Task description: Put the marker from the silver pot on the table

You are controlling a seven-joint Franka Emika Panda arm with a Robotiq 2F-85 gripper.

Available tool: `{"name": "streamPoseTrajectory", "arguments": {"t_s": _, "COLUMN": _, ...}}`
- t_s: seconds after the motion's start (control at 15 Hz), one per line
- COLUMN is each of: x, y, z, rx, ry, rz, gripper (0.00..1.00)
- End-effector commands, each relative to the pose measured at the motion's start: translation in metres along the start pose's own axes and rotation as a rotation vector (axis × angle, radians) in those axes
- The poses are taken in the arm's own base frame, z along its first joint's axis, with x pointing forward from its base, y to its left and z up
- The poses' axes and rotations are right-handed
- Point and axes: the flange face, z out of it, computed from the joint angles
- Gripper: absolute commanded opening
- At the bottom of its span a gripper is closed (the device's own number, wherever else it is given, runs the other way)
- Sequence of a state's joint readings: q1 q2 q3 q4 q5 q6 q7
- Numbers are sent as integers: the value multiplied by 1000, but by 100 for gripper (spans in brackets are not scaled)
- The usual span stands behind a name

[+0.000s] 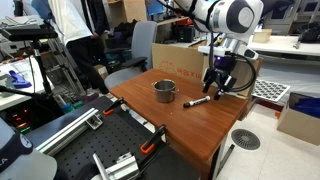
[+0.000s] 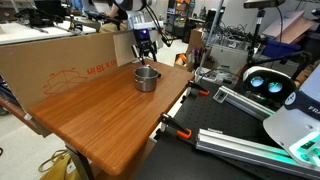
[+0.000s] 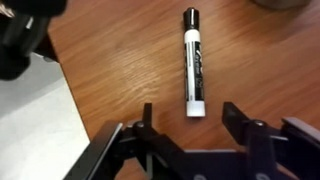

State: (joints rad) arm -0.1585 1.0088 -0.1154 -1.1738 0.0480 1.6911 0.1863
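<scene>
The marker (image 3: 193, 60), white with a black cap, lies flat on the wooden table (image 3: 110, 70), just ahead of my gripper (image 3: 190, 112). The gripper is open and empty, with its fingers apart on either side of the marker's white end and not touching it. In an exterior view the marker (image 1: 198, 101) lies on the table to the right of the silver pot (image 1: 164, 91), with the gripper (image 1: 215, 85) just above and beside it. In the other exterior view the gripper (image 2: 146, 48) hangs behind the pot (image 2: 147, 78). The marker is partly hidden there.
A large cardboard box (image 2: 60, 60) stands along one side of the table. The table's edge and white floor (image 3: 30, 120) are close to the gripper. Orange clamps (image 1: 148, 146) sit on the black board beside the table. A person (image 1: 75, 30) and a chair (image 1: 135, 50) are behind.
</scene>
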Motion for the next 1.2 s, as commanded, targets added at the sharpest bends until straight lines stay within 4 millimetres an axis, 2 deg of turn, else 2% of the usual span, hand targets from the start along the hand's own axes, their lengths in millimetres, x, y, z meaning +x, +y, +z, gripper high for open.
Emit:
{"name": "streamPoseTrajectory", "arguments": {"t_s": 0.0, "x": 7, "y": -3, "z": -2, "rx": -31, "ry": 19, "rz": 15, "gripper": 100}}
{"name": "streamPoseTrajectory", "arguments": {"t_s": 0.27, "x": 4, "y": -1, "z": -5, "rx": -11, "ry": 14, "rz": 16, "gripper": 100}}
{"name": "streamPoseTrajectory", "arguments": {"t_s": 0.67, "x": -13, "y": -4, "z": -19, "rx": 40, "ry": 25, "rz": -58, "gripper": 100}}
{"name": "streamPoseTrajectory", "arguments": {"t_s": 0.87, "x": -32, "y": -9, "z": -35, "rx": 62, "ry": 33, "rz": -134, "gripper": 100}}
{"name": "streamPoseTrajectory", "arguments": {"t_s": 1.13, "x": -66, "y": -11, "z": -58, "rx": 76, "ry": 70, "rz": -224, "gripper": 100}}
